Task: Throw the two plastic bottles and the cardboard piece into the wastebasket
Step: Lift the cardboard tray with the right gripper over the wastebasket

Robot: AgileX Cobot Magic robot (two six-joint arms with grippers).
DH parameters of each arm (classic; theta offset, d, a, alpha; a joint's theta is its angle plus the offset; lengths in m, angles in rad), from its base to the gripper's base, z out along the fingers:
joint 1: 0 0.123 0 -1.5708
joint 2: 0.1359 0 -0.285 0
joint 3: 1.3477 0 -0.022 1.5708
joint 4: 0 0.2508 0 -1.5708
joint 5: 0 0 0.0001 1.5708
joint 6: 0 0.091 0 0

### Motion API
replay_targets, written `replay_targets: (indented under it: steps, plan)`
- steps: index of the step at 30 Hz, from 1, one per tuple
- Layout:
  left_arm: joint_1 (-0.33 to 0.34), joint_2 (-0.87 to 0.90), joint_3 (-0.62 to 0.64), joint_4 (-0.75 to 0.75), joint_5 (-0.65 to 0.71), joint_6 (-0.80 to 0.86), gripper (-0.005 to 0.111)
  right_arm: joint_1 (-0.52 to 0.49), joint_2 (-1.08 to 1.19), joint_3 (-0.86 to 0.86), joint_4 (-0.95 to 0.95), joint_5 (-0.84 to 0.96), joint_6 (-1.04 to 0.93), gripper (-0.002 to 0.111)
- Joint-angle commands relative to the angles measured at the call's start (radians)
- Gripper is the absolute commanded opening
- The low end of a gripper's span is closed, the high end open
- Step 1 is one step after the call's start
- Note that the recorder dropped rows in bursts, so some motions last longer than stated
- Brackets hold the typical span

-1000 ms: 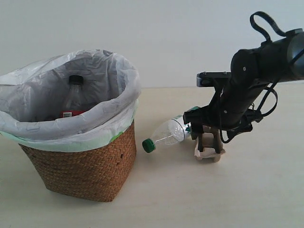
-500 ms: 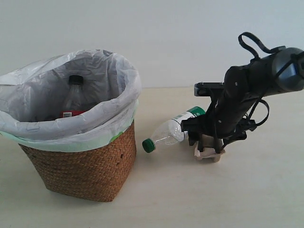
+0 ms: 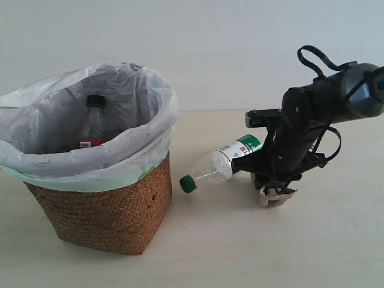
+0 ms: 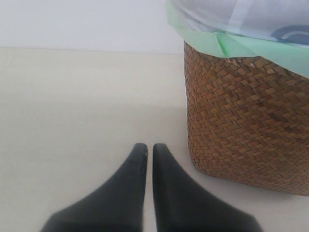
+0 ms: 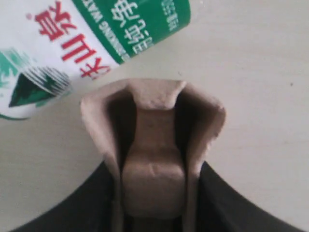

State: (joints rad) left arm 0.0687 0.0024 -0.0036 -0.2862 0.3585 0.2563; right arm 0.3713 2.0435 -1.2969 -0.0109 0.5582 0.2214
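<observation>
1. Wastebasket (image 3: 108,210): brown wicker, upright on table (image 3: 312,258). White bag liner (image 3: 157,129) w/ green edge folded over its rim.
2. Black-cap bottle (image 3: 93,123): inside the wastebasket, roughly upright at its far wall. Cap & a bit of red label show above the liner's near edge.
3. Green-cap bottle (image 3: 216,167): on its side on the table, just right of the wastebasket in ext. view. Cap end points toward the wastebasket, not touching it.
4. Cardboard piece (image 3: 275,197): farther from the wastebasket than the green-cap bottle, just past that bottle's base end. Low at the table; can't tell if resting or raised.
5. R gripper (image 3: 271,185): down over the cardboard piece, pinching it. Wrist view: dark fingers (image 5: 227,203) press both side walls, which bow inward.
6. L gripper (image 4: 146,147): beside the wastebasket's lower wall, apart from it. Tips pressed nearly together, only a thin slit btwn them, nothing held.
</observation>
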Motion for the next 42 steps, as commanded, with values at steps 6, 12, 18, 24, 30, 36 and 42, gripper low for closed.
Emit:
replay_targets:
  steps: [6,12,18,24,30,36,42]
  plan:
    - [0.003,-0.002,0.004,0.003,0.001,0.005,0.004,-0.004,-0.191,-0.008,-0.07,0.1,0.01,0.0]
    - [0.003,-0.002,0.004,0.003,0.001,0.005,0.004,-0.088,-0.386,-0.008,-0.156,0.252,0.038,0.0]
    - [0.003,-0.002,0.004,0.003,0.001,0.005,0.004,-0.203,-0.506,-0.006,-0.17,0.339,0.03,0.0]
    - [0.003,-0.002,0.004,0.003,0.001,0.005,0.004,-0.051,-0.525,-0.009,0.335,0.184,-0.251,0.0]
    - [0.003,-0.002,0.004,0.003,0.001,0.005,0.004,0.148,-0.525,-0.088,1.018,0.15,-0.71,0.0]
    - [0.003,-0.002,0.004,0.003,0.001,0.005,0.004,0.199,-0.525,-0.142,0.967,0.1,-0.717,0.001]
    - [0.003,-0.002,0.004,0.003,0.001,0.005,0.004,0.125,-0.526,-0.142,0.523,0.123,-0.392,0.023]
